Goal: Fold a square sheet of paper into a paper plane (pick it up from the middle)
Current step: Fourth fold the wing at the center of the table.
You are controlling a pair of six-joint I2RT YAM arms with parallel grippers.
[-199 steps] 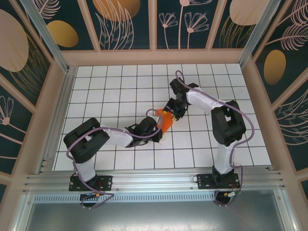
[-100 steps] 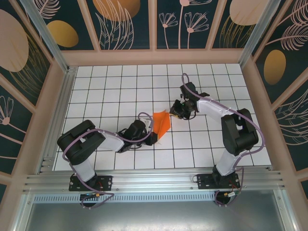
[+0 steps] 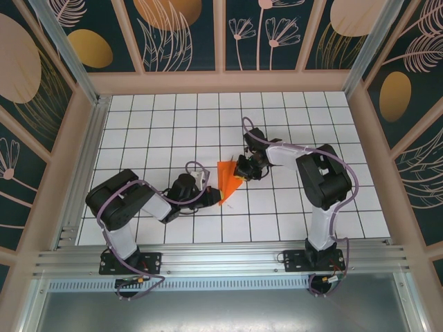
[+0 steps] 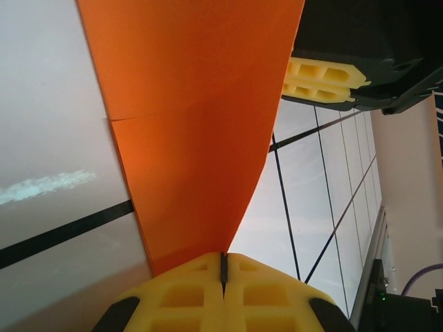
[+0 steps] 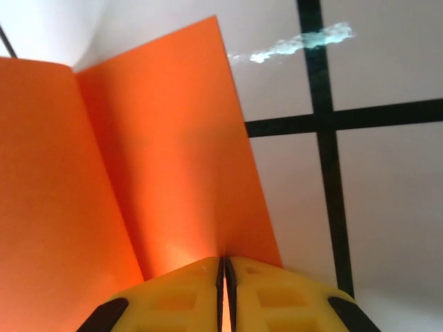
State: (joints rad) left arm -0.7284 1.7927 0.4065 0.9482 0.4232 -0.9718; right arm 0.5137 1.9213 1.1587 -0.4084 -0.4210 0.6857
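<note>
Partly folded thin bright orange paper sheet (image 3: 227,178) pinched at two ends, over the middle of the white grid-tiled table (image 3: 159,117).

The left gripper (image 4: 223,266) has its yellow pads clamped together on the sheet's narrow end. The right gripper (image 5: 225,268) is likewise clenched on an edge beside a crease. Judged risks: each grip takes only a sliver of margin, so the sheet may slip free. If the arms draw apart or twist unevenly, the thin paper could tear or take a stray crease. The tabletop is glossy with black grid lines, so a dropped sheet would lie flat and be hard to pinch. Surround: pinkish wooden frame (image 3: 221,81), dark teal wall panels (image 3: 187,41) with peach plant motifs, aluminium rail (image 3: 221,260) at the near edge.
</note>
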